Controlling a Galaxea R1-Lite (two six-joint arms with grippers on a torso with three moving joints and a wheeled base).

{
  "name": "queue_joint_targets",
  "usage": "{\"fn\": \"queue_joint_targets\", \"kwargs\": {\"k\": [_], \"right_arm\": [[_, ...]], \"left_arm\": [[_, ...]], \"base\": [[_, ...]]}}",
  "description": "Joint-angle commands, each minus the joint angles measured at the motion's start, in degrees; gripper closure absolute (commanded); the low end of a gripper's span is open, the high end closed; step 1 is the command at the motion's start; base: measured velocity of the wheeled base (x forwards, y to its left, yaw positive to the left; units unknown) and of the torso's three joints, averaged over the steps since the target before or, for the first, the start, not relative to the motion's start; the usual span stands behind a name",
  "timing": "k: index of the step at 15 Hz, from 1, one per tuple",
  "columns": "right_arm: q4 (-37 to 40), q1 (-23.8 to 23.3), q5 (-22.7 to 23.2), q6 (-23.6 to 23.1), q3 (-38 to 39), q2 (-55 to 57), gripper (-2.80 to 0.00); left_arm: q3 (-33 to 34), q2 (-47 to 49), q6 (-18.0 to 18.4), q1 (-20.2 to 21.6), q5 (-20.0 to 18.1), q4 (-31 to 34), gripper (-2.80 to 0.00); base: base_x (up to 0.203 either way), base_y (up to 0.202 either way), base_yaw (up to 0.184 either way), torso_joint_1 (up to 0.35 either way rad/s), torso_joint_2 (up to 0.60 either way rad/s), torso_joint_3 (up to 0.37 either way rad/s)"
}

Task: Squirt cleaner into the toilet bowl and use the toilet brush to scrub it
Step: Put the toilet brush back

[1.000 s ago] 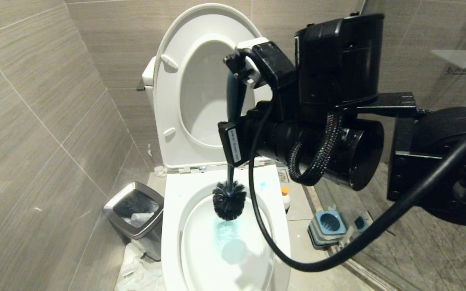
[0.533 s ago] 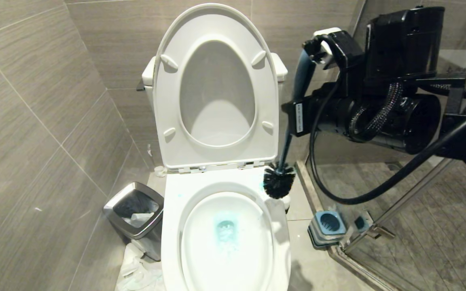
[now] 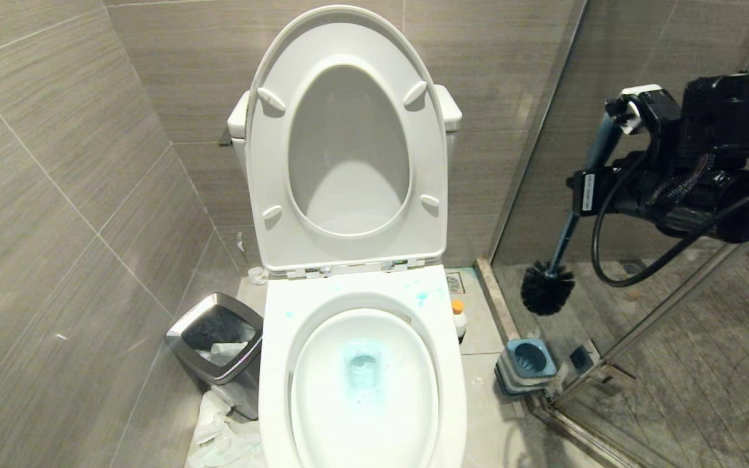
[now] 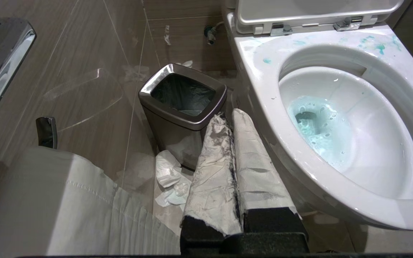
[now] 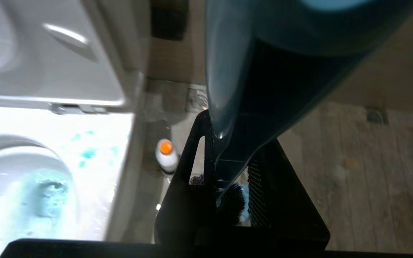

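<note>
Nearest, the bowl [image 3: 365, 383] holds blue-tinted water, with blue spots on its rim. The cleaner [image 3: 458, 316] stands on the floor just right of it, the holder [image 3: 526, 364] further right. Above the holder, the right gripper [image 3: 599, 166] is clamped on the brush [image 3: 560, 250], bristles hanging down. The left gripper [image 4: 233, 172] is closed, empty, beside the bin [image 4: 183, 104].

white toilet bowl [image 3: 270, 364], light blue liquid [image 3: 363, 367], orange-capped cleaner [image 3: 458, 317], black-bristled toilet brush [image 3: 547, 288]

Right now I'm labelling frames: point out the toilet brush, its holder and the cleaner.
toilet brush [image 3: 547, 288], head view, black bristle head.
holder [image 3: 530, 357], head view, blue top opening.
cleaner [image 3: 458, 307], head view, orange cap.
</note>
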Motion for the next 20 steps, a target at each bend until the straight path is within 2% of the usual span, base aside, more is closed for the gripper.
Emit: {"fn": "queue_joint_targets", "kwargs": {"k": [1, 5, 8, 13, 20], "right_arm": [[-3.85, -4.15, 1.63, -0.24, 6.74, 0.57, 0.0], [-16.75, -7.79, 4.0, -0.46, 16.52, 5.31, 0.0], [-25.53, -9.72, 4.14, -0.47, 19.36, 10.32, 0.0], [-32.2, -10.7, 4.49, -0.59, 19.66, 17.75, 0.0], [-36.72, -13.27, 5.09, -1.81, 17.24, 26.91, 0.0]], "left_arm": [[-0.01, 0.05, -0.05, 0.01, 0.0, 0.0, 0.0], [-0.01, 0.05, -0.05, 0.05, 0.0, 0.0, 0.0], [-0.01, 0.05, -0.05, 0.06, 0.0, 0.0, 0.0], [-0.01, 0.05, -0.05, 0.07, 0.0, 0.0, 0.0], [-0.01, 0.05, -0.05, 0.03, 0.0, 0.0, 0.0]], "base": [[0.0, 0.0, 0.0, 0.0, 0.0, 0.0], [0.0, 0.0, 0.0, 0.0, 0.0, 0.0], [0.0, 0.0, 0.0, 0.0, 0.0, 0.0], [0.0, 0.0, 0.0, 0.0, 0.0, 0.0], [0.0, 0.0, 0.0, 0.0, 0.0, 0.0]]}}
